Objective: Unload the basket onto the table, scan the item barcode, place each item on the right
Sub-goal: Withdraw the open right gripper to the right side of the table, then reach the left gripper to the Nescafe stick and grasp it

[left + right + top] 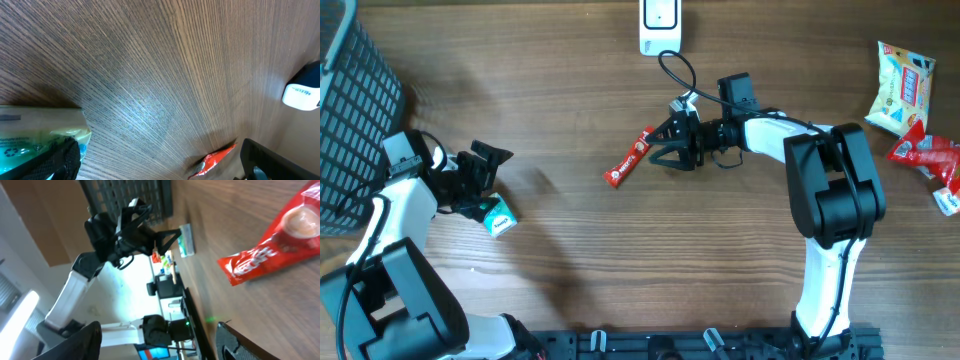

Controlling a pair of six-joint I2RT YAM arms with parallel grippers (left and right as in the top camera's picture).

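Note:
A red coffee sachet (628,158) lies flat on the table, just left of my right gripper (667,142). That gripper is open, its fingers spread with nothing between them. In the right wrist view the sachet (270,250) lies ahead at the upper right, clear of my right gripper (160,347). My left gripper (480,182) stands open at the far left, beside a teal and green packet (500,215). In the left wrist view the packet (35,135) lies partly behind the left finger of my left gripper (160,172). The red sachet (215,159) shows at the lower right, by the right finger. A white scanner (660,25) stands at the table's back edge.
A dark mesh basket (355,110) stands at the far left. Snack packets, one yellow and white (900,90) and one red (925,155), lie at the far right. My right arm's black cable (678,72) runs toward my right gripper.

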